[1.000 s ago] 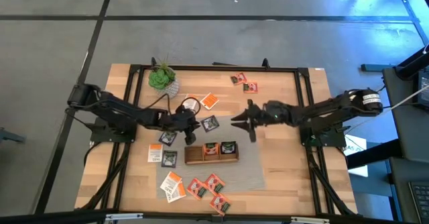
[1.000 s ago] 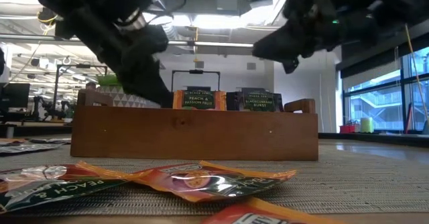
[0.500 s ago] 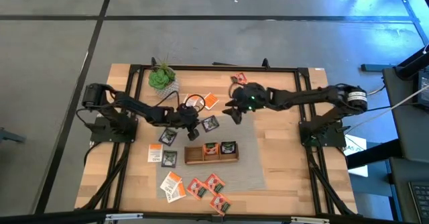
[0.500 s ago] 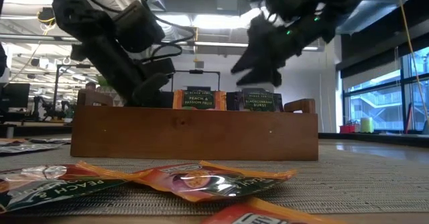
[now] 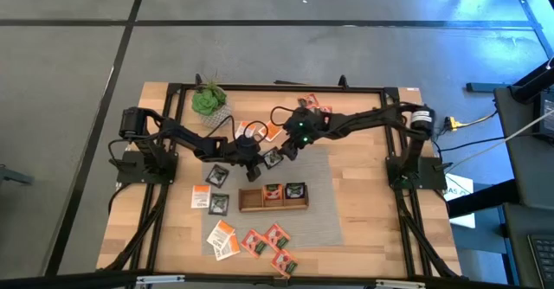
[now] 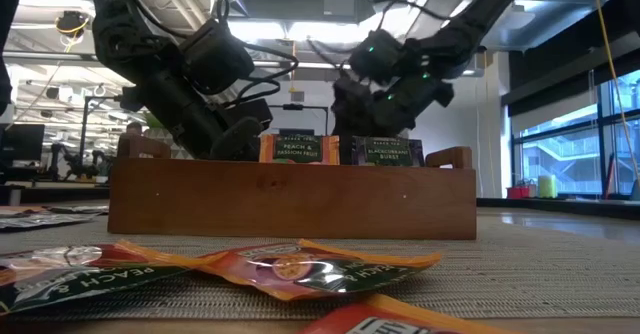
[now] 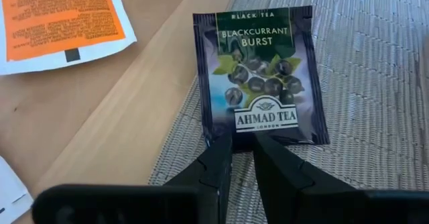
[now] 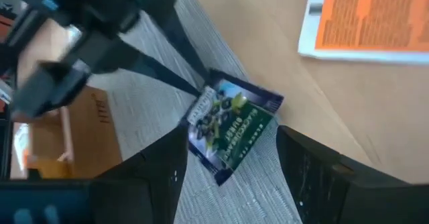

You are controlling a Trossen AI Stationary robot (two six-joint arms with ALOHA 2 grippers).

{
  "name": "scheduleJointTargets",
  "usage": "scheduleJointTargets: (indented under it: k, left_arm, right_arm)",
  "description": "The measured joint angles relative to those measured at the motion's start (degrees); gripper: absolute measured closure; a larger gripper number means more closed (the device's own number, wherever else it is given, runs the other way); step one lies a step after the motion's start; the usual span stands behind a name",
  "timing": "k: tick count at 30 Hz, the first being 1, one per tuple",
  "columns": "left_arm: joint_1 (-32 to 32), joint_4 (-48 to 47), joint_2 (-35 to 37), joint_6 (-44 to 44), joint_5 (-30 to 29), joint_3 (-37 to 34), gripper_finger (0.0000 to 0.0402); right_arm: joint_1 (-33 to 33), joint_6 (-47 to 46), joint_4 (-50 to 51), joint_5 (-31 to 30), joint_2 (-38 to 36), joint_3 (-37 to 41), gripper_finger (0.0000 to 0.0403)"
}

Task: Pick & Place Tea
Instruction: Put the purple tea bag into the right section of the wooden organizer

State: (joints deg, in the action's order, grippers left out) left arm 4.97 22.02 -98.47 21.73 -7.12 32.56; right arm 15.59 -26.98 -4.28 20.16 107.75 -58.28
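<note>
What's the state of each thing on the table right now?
Blackcurrant sachet: flat, half on the mat, one edge at the left gripper's parted fingers.
Right gripper: open, above that same sachet.
Tray: two sachets standing in it, left compartment empty.
Orange sachet: flat on the wood.
Plant: upright.
</note>
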Motion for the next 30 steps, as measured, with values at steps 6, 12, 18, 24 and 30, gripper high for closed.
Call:
scheduleJointTargets:
  k: [6, 12, 18, 24, 30]
  left_arm:
    - [0.0, -0.2, 0.0, 0.0, -0.1, 0.0, 0.0341]
    - [0.0, -0.2, 0.0, 0.0, -0.2, 0.0, 0.0341]
    - [0.0, 0.5, -0.1, 0.0, -0.2, -0.1, 0.0341]
    - [0.0, 0.5, -0.1, -0.3, -0.2, -0.1, 0.0341]
    - [0.0, 0.5, -0.1, -0.4, -0.3, -0.2, 0.0341]
  right_arm:
    - [0.0, 0.1, 2.1, 0.1, 3.7, -2.4, 0.0174]
    - [0.0, 0.1, 2.5, 1.0, 4.4, -2.5, 0.0174]
    - [0.0, -1.1, 2.3, 5.4, 4.4, -2.5, 0.0203]
    - [0.0, -1.2, 2.2, 5.4, 4.4, -2.5, 0.0261]
    - [0.0, -0.6, 2.1, 5.4, 4.4, -2.5, 0.0309]
